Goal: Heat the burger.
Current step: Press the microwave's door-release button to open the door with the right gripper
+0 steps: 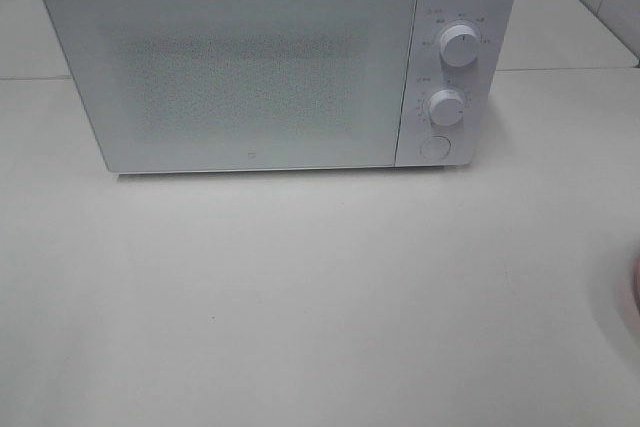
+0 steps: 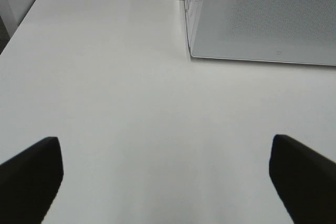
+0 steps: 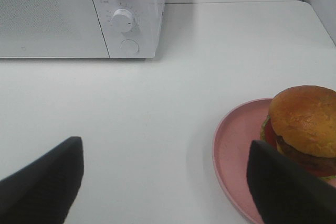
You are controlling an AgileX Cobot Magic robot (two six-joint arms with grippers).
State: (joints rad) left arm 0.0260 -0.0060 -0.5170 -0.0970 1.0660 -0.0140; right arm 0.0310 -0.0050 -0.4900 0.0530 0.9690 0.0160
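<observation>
Nothing looks done yet: the microwave [image 1: 240,67] is shut, the burger [image 3: 304,124] sits on its plate [image 3: 236,150] on the table [image 1: 300,297] to the microwave's right, and the left gripper [image 2: 164,148] and right gripper [image 3: 165,150] gape wide, empty.

Open table [image 1: 300,297] before closed microwave [image 1: 250,67]; burger [image 3: 304,124] on plate [image 3: 236,150], seemingly far right.

Exterior high camera: up front, tilted down, close on microwave [image 1: 280,62], filling 10 to 2 o'clock; pink plate [image 1: 635,292] just sliver at 3 o'clock edge. Left wrist camera: low over table [image 2: 131,103], facing microwave's left front corner. Right wrist camera: low, facing lower knob [image 3: 122,19], pink plate and burger [image 3: 304,124] near. All three share microwave front.
</observation>
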